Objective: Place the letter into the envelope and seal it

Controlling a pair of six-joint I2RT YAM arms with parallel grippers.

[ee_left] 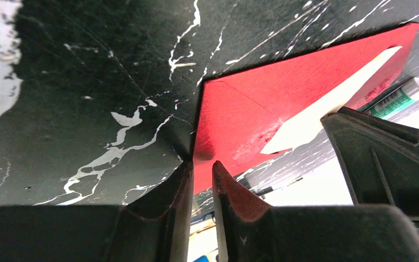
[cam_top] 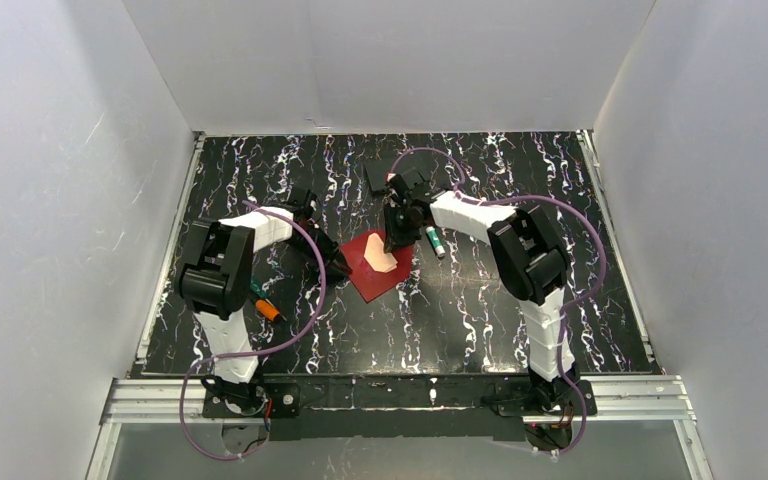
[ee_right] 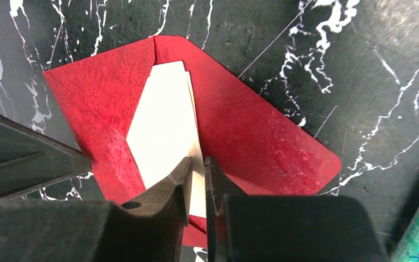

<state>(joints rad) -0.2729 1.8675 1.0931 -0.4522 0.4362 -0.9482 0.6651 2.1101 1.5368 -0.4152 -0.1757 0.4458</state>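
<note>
- Hidden: the near end of the letter (ee_right: 163, 123) disappears between the fingers of my right gripper (ee_right: 197, 166). Red paper of the envelope (ee_right: 251, 125) covers only one of its long sides. I cannot tell how far in the sheet sits.
- My right gripper: jaws almost together, clamping the letter's near edge above the envelope.
- My left gripper (ee_left: 202, 170): jaws narrowed to a slit, with the envelope's left corner pinched between them. The overhead view hides this contact behind the arm.
- Cut off: a glue stick (cam_top: 434, 241) lies near the envelope's right side, apart from it. Both wrist views show only part of it.
- Room: bare table (cam_top: 480, 310) lies open on the envelope's near side.
- Materials: the envelope is dark red with a fibrous grain, pale scuffs and a rounded corner. The letter is smooth and white, with layered edges at its far end. The table is glossy black with white veining.
</note>
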